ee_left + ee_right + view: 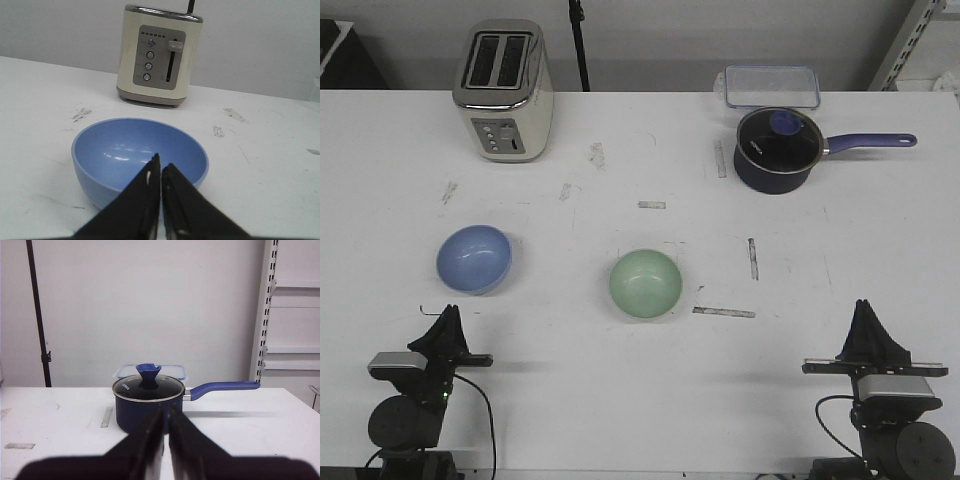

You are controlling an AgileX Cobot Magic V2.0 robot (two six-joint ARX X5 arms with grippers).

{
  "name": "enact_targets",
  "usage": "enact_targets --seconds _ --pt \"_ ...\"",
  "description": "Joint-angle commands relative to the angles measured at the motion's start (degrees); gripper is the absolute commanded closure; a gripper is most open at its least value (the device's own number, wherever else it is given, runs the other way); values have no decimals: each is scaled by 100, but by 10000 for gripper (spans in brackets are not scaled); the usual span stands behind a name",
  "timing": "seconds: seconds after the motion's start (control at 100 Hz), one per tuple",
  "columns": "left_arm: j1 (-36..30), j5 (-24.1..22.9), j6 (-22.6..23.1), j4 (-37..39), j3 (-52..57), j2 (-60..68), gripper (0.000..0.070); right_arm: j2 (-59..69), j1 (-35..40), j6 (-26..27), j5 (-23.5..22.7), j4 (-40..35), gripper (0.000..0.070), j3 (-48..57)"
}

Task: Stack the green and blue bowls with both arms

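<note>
The blue bowl (473, 258) sits upright on the white table (640, 400) at the left, and the green bowl (646, 284) sits near the middle, apart from it. My left gripper (448, 315) is moving above the table near the front edge just short of the blue bowl (140, 155), jaws shut with nothing between them; in the left wrist view the left gripper (160, 167) lines up with the bowl's near rim. My right gripper (865, 307) is at the front right, shut and empty, far from both bowls. The right wrist view shows the right gripper (165, 412) but neither bowl.
A cream toaster (505, 90) stands at the back left. A dark blue saucepan (778, 148) with a glass lid and long handle stands at the back right, a clear lidded container (771, 86) behind it. Tape marks dot the table.
</note>
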Motion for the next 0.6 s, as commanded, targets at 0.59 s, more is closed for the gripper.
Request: enact_targets --seconds 0.59 --pt "4 11 551 -1578 3324 2855 698 -13 0 -66 4 63 693 15"
